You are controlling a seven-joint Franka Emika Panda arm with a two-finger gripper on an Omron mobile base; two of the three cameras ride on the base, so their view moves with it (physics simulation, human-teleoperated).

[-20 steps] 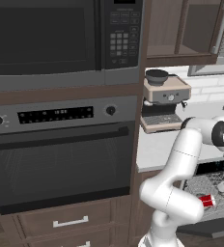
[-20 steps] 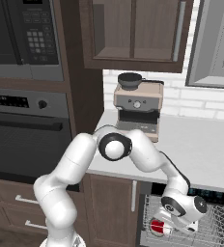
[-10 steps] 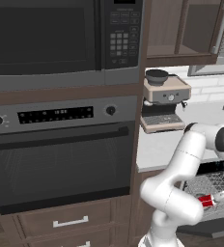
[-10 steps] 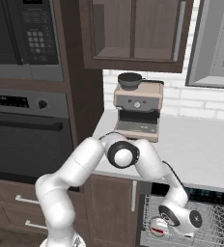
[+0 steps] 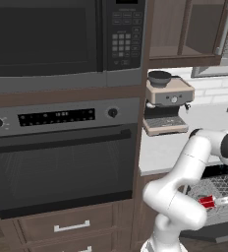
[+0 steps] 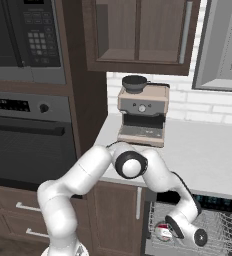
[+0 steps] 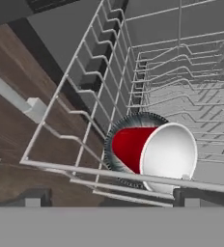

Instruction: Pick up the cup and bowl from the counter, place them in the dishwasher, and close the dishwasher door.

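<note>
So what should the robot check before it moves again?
1. Red cup inside the wire rack: ok, lying on its side.
2. Gripper let go of the cup: ok.
3. Dishwasher door folded down: ok, not closed yet.
4. Bowl in the rack: ok.
5. Arm free to lift past the counter edge: cannot tell.

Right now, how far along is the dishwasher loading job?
Looks done: a red-and-white cup lies on its side in the dishwasher's wire rack. In hand: the end effector hovers just over it. Left: shutting the dishwasher door, now folded down.
</note>
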